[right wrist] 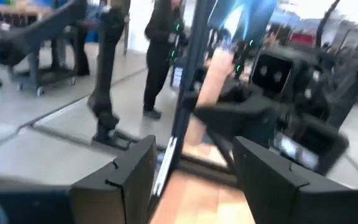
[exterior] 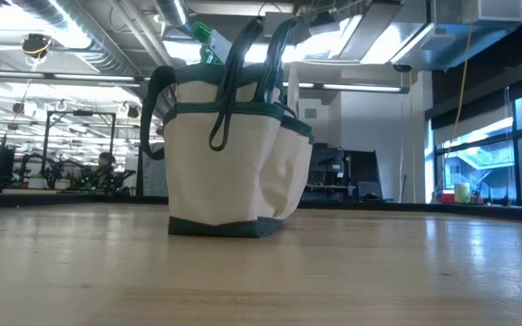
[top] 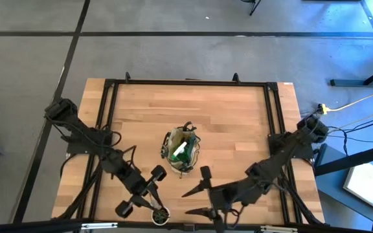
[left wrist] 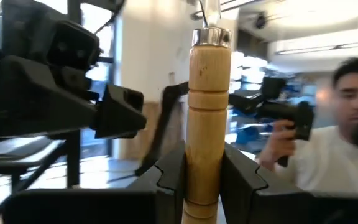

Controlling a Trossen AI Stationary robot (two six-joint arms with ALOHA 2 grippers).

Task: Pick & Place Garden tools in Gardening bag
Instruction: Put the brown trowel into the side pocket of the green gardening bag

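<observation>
Trowel stands upright, wooden handle pinched between left gripper jaws; right gripper jaws spread, empty. Risk: slipping if the pinch loosens before reaching gardening bag.

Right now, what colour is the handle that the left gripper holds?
Light natural wood, on the tool handle in the left gripper; the left wrist view shows it best.

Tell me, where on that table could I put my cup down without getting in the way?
The far half of the table, beyond the bag, is bare wood, as are the strips either side of the bag. The near edge is crowded: the left gripper holds a wooden-handled tool there, and the open right gripper is alongside.
</observation>
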